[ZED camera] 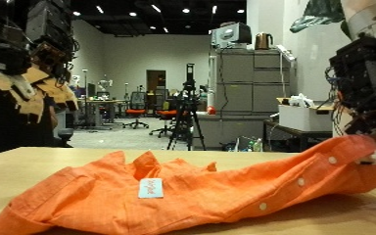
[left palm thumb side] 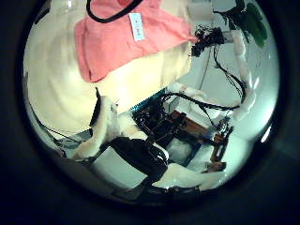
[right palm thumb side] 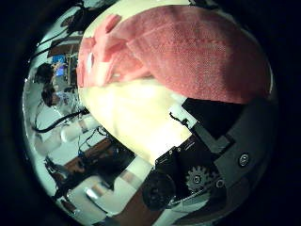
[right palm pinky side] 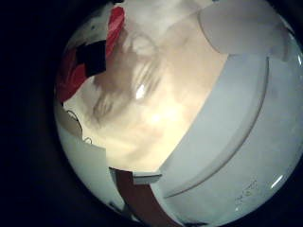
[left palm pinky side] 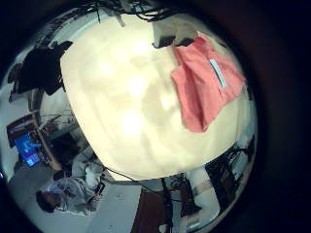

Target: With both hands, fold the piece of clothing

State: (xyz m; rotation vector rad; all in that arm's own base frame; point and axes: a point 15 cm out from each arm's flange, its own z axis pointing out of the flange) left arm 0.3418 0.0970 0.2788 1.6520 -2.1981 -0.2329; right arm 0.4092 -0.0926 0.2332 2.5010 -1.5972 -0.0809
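An orange button shirt [ZED camera: 201, 191] lies spread across the light wooden table [ZED camera: 19, 162], a white label [ZED camera: 148, 188] on its middle. My right hand [ZED camera: 364, 93] is at the shirt's end, and that end rises off the table to its curled fingers. The right thumb side palm view shows the cloth [right palm thumb side: 179, 52] close against that palm; the right little finger side palm view shows a strip of it [right palm pinky side: 112, 33].
The left thumb side palm view shows the shirt [left palm thumb side: 117, 42] near the table's edge. Behind the table stand a grey cabinet [ZED camera: 247, 93], a tripod [ZED camera: 186, 113] and office chairs. Bare tabletop [left palm pinky side: 126, 97] lies beside the shirt under my left hand.
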